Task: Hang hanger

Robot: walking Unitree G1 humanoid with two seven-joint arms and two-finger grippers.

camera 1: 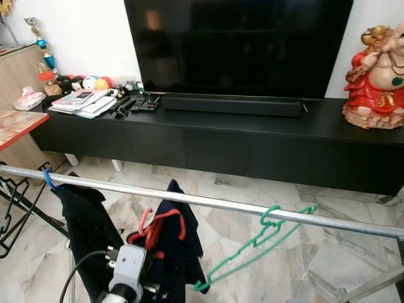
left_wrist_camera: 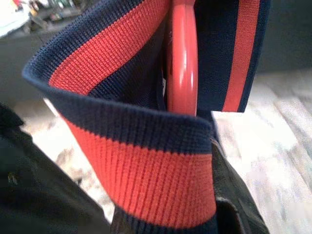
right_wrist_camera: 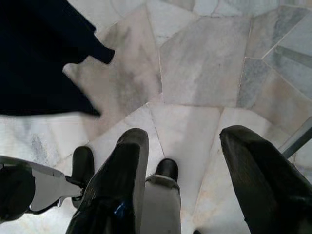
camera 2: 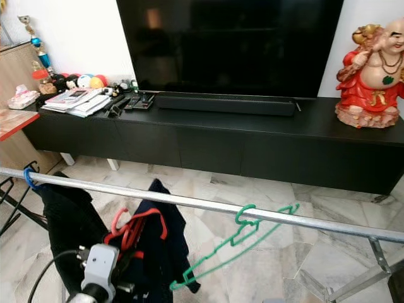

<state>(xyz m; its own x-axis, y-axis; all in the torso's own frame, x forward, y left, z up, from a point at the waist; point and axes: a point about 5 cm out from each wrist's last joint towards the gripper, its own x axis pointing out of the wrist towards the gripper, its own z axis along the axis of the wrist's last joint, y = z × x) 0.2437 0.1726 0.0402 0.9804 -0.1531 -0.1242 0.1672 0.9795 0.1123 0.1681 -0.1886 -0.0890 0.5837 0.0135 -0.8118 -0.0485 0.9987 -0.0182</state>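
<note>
Left gripper [left_wrist_camera: 195, 146] grips the red hanger [camera 1: 151, 226] with its navy-red shirt [camera 1: 180, 252], just below the rail [camera 1: 208, 202]. Right gripper [right_wrist_camera: 187, 161] hangs open over the floor [right_wrist_camera: 204, 63].

The rail [camera 1: 208, 202] is bare metal, smooth and shiny. The green hanger [camera 1: 252, 249] looks like thin plastic with a slight gloss. The red hanger [left_wrist_camera: 182, 58] is thick plastic, smooth and glossy. The shirt [left_wrist_camera: 146, 161] is knitted cloth, ribbed and matt. The floor [right_wrist_camera: 204, 63] is polished stone, like marble, with grey veins. The cabinet [camera 1: 252, 145] has a matt black finish. The statue [camera 1: 379, 76] looks glazed and shiny. The right claw [right_wrist_camera: 190, 170] has fingers [right_wrist_camera: 122, 180] of black material with a dull shine.
</note>
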